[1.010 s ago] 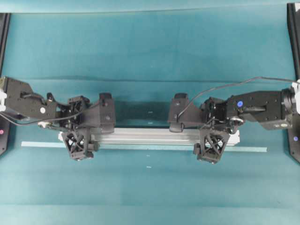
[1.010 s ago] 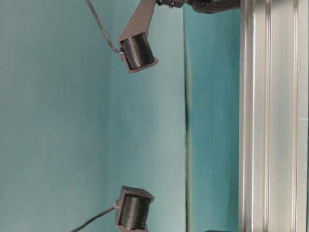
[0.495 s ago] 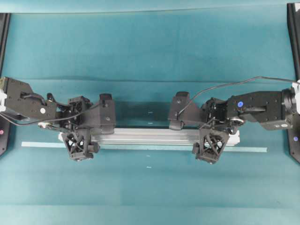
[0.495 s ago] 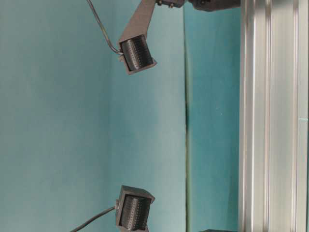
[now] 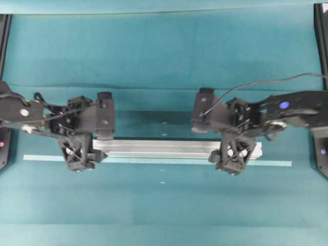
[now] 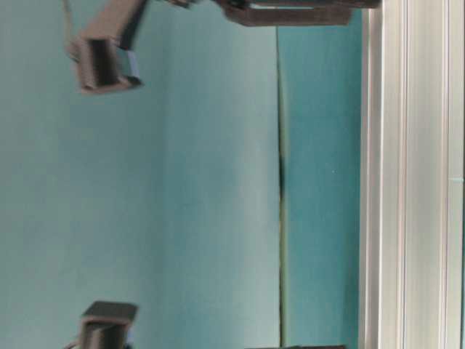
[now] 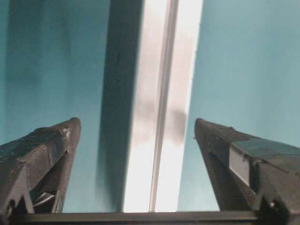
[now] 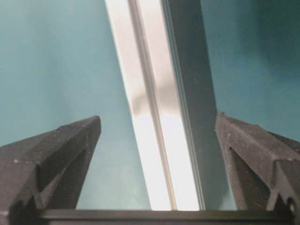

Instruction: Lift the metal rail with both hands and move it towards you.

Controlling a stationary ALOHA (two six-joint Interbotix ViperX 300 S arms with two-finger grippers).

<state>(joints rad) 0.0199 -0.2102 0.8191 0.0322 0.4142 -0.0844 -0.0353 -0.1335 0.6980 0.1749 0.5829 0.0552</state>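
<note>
Silver grooved metal rail (image 5: 161, 148) on teal table (image 5: 164, 56); black lattice-patterned hands.

Left arm: reached in from the left edge, wrist bent downward.
Left gripper (image 5: 87, 146): jaws spread wide, 2 fingers (image 7: 40, 154) well apart.
Right arm: reached in from the right edge.
Right gripper (image 5: 230, 148): jaws spread wide, fingers (image 8: 56, 154) well apart.
</note>
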